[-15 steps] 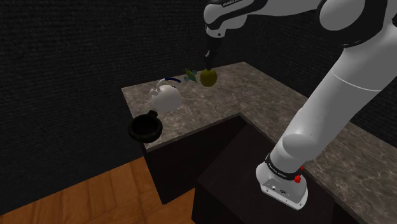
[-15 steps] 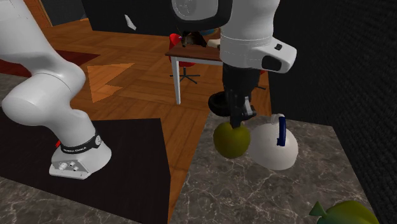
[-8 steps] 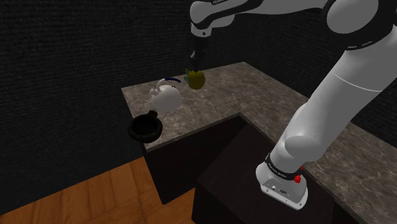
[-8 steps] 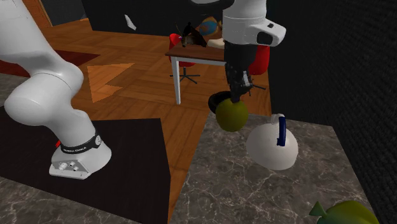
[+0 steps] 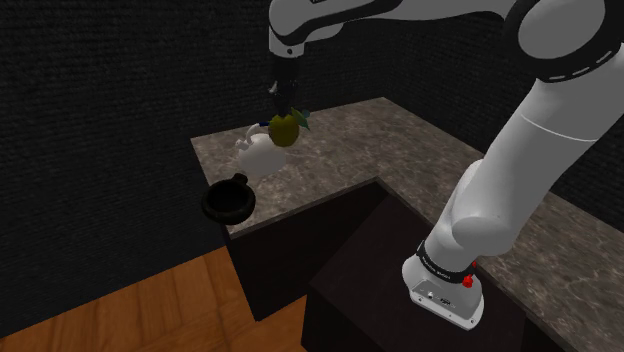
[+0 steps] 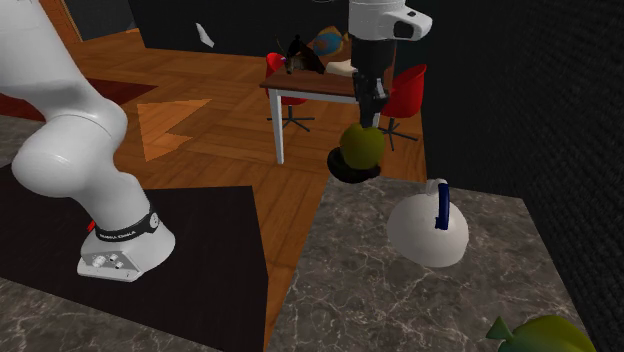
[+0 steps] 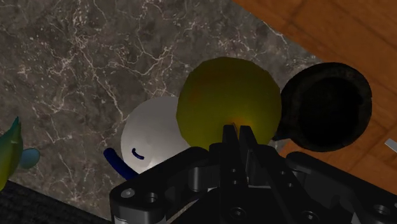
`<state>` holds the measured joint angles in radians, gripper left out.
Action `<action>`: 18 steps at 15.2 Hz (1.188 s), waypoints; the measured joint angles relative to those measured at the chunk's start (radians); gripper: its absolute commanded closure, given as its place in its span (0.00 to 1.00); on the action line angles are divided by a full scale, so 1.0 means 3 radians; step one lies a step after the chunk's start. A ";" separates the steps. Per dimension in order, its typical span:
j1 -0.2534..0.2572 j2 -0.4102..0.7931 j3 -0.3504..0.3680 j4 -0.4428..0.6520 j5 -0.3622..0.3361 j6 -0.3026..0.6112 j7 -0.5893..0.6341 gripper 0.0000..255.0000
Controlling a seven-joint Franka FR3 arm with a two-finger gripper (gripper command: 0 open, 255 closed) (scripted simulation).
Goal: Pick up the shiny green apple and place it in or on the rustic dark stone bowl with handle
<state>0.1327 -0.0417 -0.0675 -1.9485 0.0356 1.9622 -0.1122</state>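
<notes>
A yellow-green apple hangs in the air with my gripper shut on its top. In the shoulder view it is above the white kettle, up and right of the dark bowl with handle, which stands empty at the counter's corner. In the second exterior view the apple under the gripper covers part of the bowl. Seen from the wrist, the apple sits against the gripper, with the bowl beside it and the kettle on its other side.
The white kettle with a blue handle stands on the marble counter near the bowl. Another green fruit-like thing lies farther along the counter by the dark wall. Past the counter edge the wooden floor lies far below.
The gripper has carried the apple toward the shoulder view's left, from near the other green thing to above the kettle, closer to the bowl. It has also risen a little.
</notes>
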 measured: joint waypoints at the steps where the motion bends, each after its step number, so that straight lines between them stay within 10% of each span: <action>1: 0.0033 0.0024 0.0037 0.0056 -0.0001 -0.0030 0.0072 1.00; 18: 0.0578 0.0799 0.0508 0.1142 -0.0120 -0.0319 0.1126 1.00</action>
<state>0.3061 0.1981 0.0848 -1.6058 -0.0003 1.8664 0.2255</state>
